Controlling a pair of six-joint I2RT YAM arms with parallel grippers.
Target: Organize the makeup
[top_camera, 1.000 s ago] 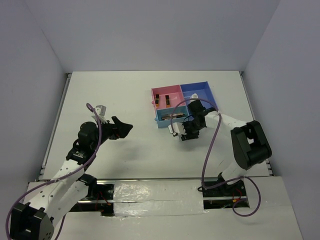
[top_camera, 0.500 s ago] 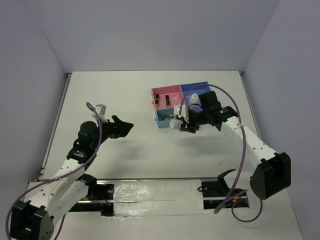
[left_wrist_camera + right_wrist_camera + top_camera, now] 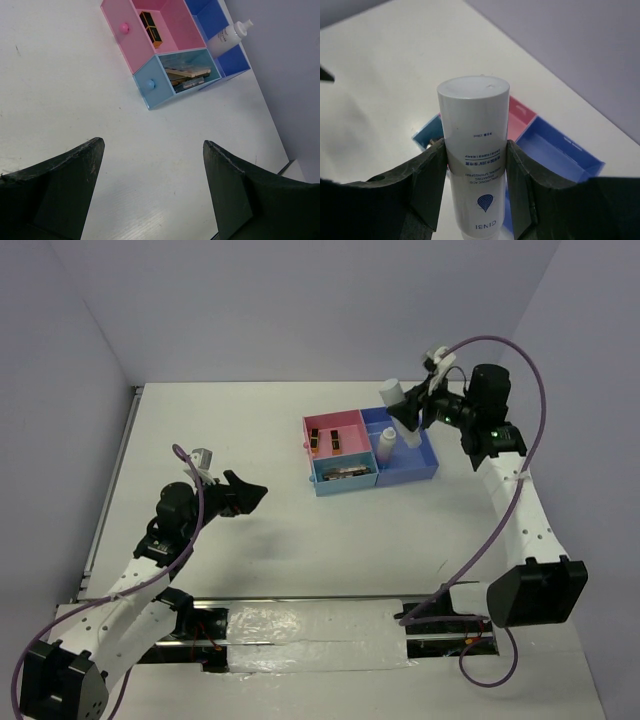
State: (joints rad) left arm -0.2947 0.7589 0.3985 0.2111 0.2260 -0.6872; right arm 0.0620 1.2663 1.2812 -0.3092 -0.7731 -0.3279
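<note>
The white table lies under both my arms. Toward its far right stands the pink-and-blue compartment tray, with a pink section, a light blue section in front of it and a dark blue section on the right.

My left gripper hangs above bare table well to the left of the tray, its jaws spread wide with nothing between them. My right gripper is raised over the far edge of the dark blue section. Its jaws are closed against the sides of a white tube with blue print, and the tube's flat cap points away from my wrist. From the top camera the tube shows over the dark blue section and the tray's back edge, in the air.

A white bottle sits inside the dark blue section. A long brown palette lies flat in the light blue section, with another flat piece beside it that I cannot make out. Black-gold rectangular pieces lie in the pink section.
</note>
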